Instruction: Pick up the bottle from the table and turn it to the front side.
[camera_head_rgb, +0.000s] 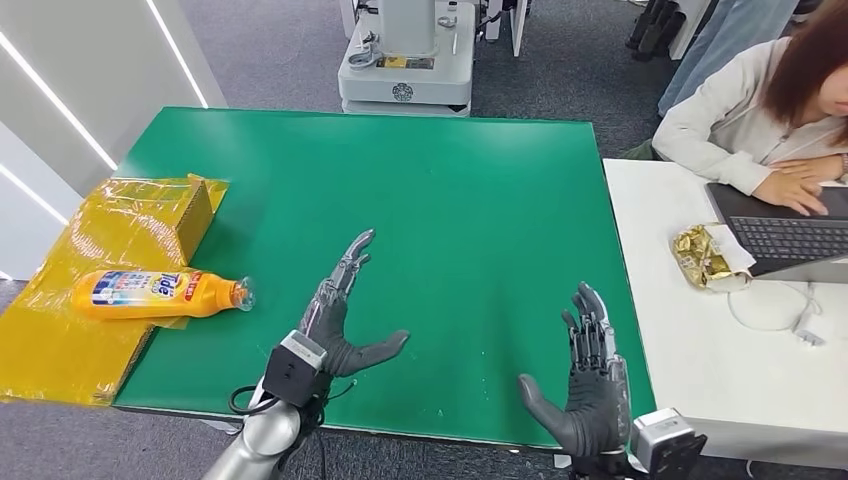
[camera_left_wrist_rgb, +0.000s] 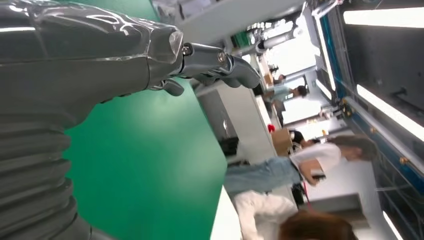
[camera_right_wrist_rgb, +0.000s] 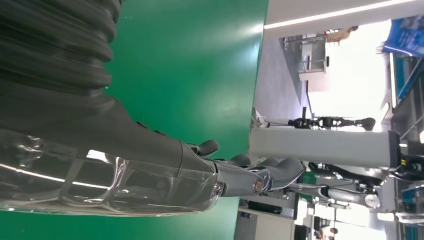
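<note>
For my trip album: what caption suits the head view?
Both hands, left and right, open above the green table; orange bottle lying on yellow sheet.

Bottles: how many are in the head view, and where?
1. The orange Tide bottle lies on its side on the yellow sheet at the green table's left edge, beyond the left hand.
</note>
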